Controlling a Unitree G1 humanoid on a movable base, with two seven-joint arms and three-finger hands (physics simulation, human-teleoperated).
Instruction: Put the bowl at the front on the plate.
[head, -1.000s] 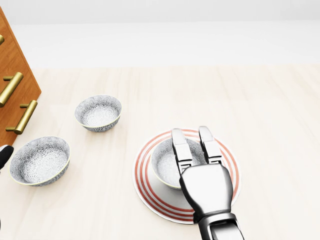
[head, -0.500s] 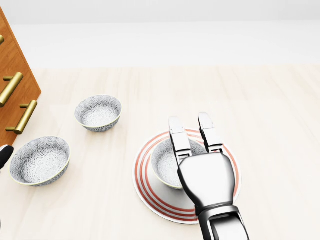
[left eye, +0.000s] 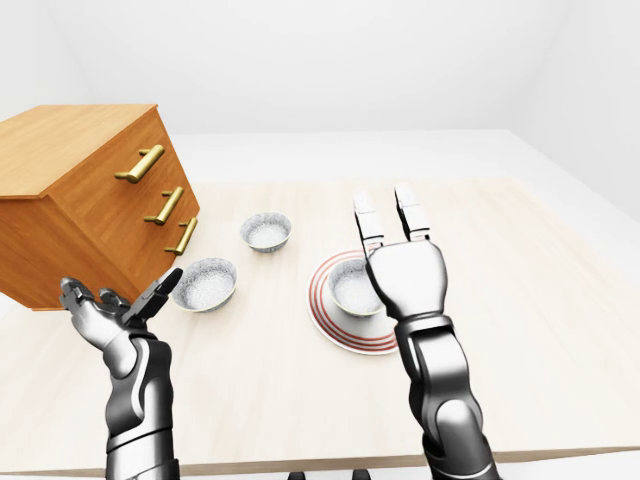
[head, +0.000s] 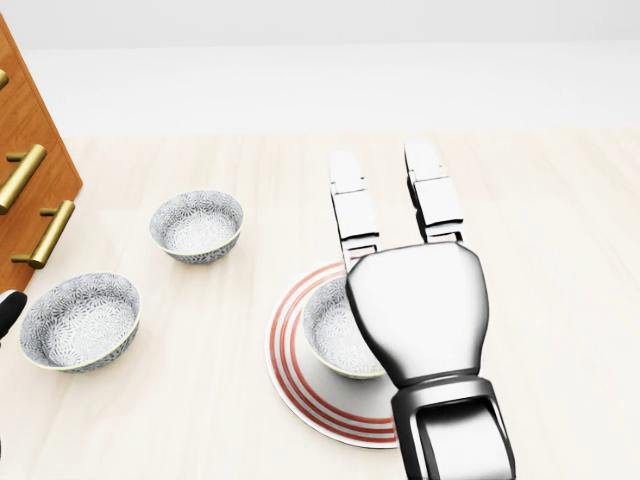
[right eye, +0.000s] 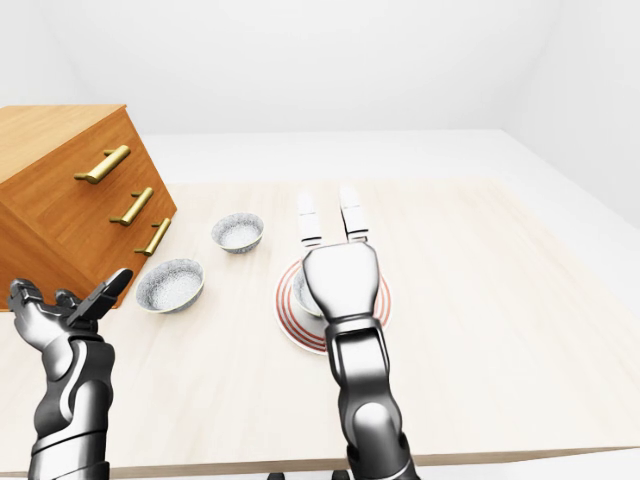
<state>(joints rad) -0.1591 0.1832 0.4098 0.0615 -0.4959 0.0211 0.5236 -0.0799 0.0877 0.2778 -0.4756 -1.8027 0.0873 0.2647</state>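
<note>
bowl (head: 328, 335) sits on plate (head: 292, 385) on worktop (left eye: 550, 300) | right hand (head: 420, 310) over it, fingers (head: 352, 215) straight, holding nothing | left hand (left eye: 110, 315) wide, empty

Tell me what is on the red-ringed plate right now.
One patterned bowl sits on the plate. In the head view the open right hand hides the bowl's right side and part of the plate.

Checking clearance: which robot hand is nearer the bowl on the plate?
Right. The right robot hand hangs open above the bowl, covering its right side in the head view. The left robot hand sits far left, by the wooden drawers.
</note>
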